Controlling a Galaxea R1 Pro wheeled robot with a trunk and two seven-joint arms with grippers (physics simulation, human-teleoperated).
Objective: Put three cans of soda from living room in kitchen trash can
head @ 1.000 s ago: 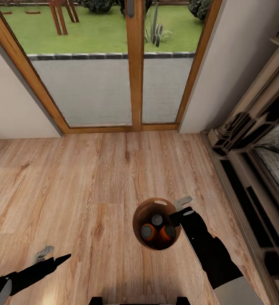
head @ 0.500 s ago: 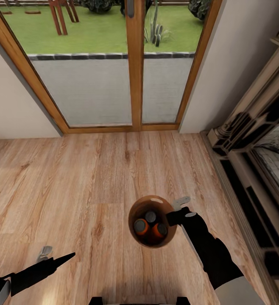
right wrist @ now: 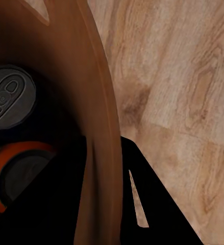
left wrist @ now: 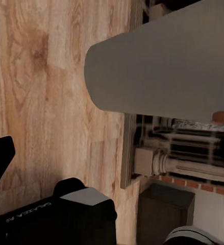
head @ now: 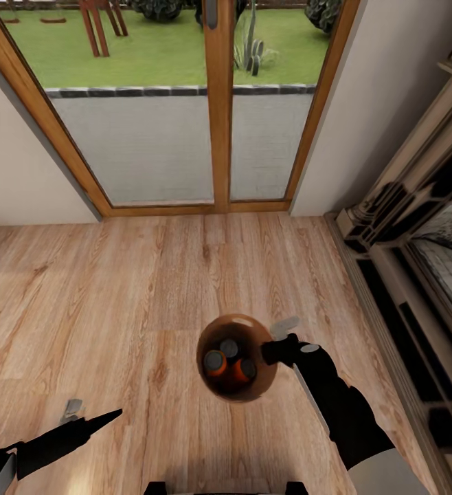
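The right end effector (head: 281,342) is closed on the rim of the round, coppery-brown tash can (head: 253,390), above the wood plank floor (head: 150,289). Two orange soda cans (head: 227,359) and one dark one with grey metal tops stand inside. For the left end effector (head: 82,419), one cannot tell how far it is open.

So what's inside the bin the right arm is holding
Two orange soda cans and one dark one sit in the trash can, grey tops showing. The bin's floor and the cans' lower parts are hidden. The right gripper grips its rim.

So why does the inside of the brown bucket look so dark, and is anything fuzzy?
Head view: the round coppery-brown bin shades its own bottom, yet the small soda cans still show. Right wrist view: the bin wall is close and soft, and the black gripper finger is a flat silhouette. Left wrist view: the robot's grey arm looks slightly blurred.
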